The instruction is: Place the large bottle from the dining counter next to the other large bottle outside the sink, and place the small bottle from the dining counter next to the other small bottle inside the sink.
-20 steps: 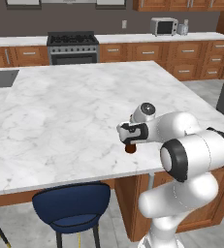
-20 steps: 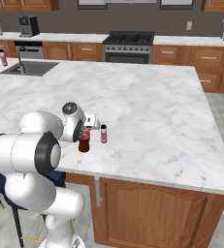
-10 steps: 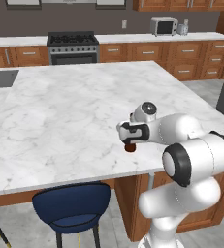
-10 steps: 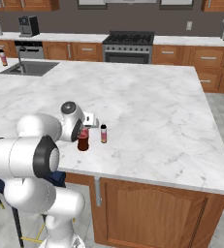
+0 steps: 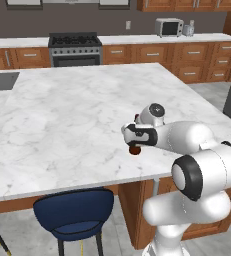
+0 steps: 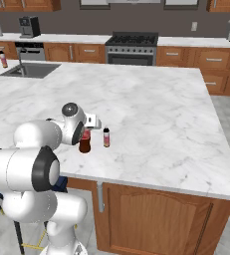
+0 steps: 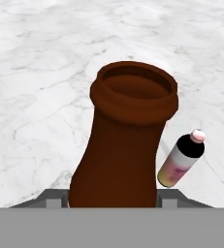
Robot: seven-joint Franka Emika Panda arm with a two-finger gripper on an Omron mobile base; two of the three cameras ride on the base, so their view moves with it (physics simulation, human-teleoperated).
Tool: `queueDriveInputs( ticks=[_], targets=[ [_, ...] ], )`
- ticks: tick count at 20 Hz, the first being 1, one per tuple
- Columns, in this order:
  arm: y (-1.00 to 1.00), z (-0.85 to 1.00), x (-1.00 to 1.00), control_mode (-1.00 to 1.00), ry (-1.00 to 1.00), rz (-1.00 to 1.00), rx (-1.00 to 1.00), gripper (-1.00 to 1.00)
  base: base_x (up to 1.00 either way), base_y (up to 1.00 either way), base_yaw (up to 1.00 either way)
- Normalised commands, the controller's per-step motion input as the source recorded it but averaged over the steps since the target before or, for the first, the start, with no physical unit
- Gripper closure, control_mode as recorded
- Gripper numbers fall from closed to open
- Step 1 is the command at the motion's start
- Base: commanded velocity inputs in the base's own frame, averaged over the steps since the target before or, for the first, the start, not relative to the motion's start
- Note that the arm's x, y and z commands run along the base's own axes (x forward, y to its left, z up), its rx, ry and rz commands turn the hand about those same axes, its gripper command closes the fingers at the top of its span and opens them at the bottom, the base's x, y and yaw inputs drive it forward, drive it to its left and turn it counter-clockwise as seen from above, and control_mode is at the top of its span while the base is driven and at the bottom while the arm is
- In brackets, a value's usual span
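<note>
Large bottle (image 7: 123, 145) — dark brown, open mouth up — stands near the front edge of the marble bench (image 6: 151, 99) with the jaws pinching its body, while the small bottle (image 6: 106, 137) stands upright just beside it, apart from it, far from the sink (image 6: 31, 69).

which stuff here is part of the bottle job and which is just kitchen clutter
Part of the job:
- large bottle, between the tips of the gripper
- small bottle, standing beside it
- dining counter
- sink
- other large bottle, by the sink

Just lying about:
- stove
- microwave
- coffee machine
- blue stool
</note>
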Motion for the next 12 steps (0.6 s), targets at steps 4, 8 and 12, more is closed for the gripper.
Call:
queueDriveInputs(
  ticks=[4,8,12],
  targets=[
    [0.0,0.0,0.0,-1.0,0.0,0.0,0.0,1.0,0.0,0.0,0.0],
    [0.0,0.0,0.0,-1.0,0.0,0.0,0.0,1.0,0.0,0.0,0.0],
    [0.0,0.0,0.0,-1.0,0.0,0.0,0.0,1.0,0.0,0.0,0.0]
  ],
)
